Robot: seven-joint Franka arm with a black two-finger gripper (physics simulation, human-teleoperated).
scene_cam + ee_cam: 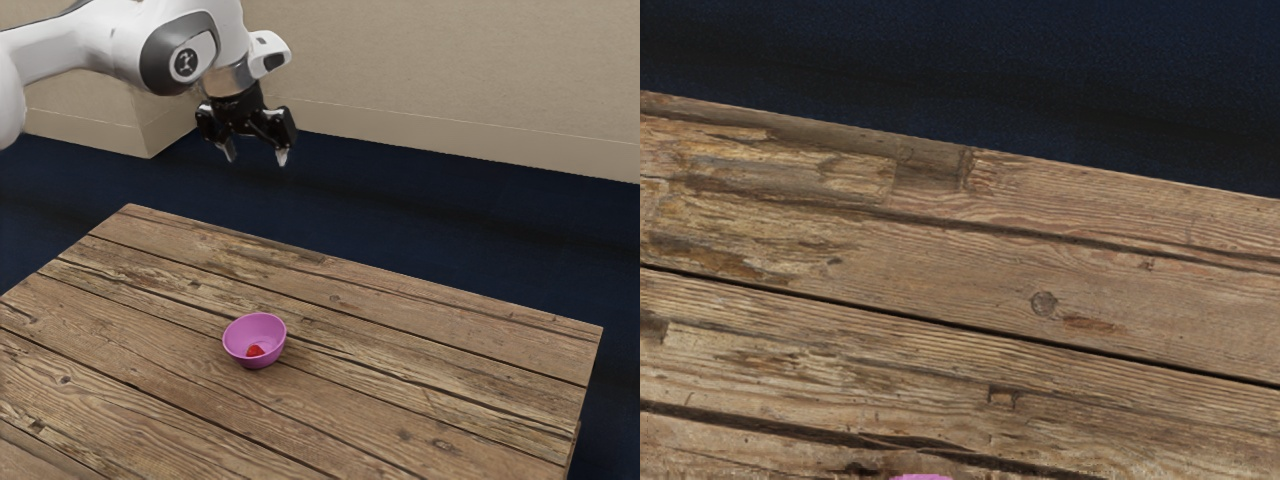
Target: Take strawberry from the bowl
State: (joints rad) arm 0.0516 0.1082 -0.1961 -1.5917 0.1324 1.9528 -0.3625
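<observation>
Gripper [256, 155]: wide, its two fingers standing well apart and pointing downward, with nothing between them. It hangs high, well apart from the bowl [277, 350], at the end of the white arm [100, 45], which enters from the exterior view's upper left. Strawberry [254, 351]: red, lying inside the bowl, low down near its bottom; finer detail of the fruit is too small to tell. Bowl: pink-purple, round, upright, mouth facing up, resting directly on the table [420, 360]. Table: rough brown planks, grain pronounced, dark seams running between the boards, several knots noted; one round knot [1043, 304] is plain in the wrist view. The same view takes in a straight table edge, the dark blue floor [400, 210] beyond it, and a small pink portion of the bowl. Backdrop in the exterior view: a beige wall [420, 60] with a paler band along its base.
</observation>
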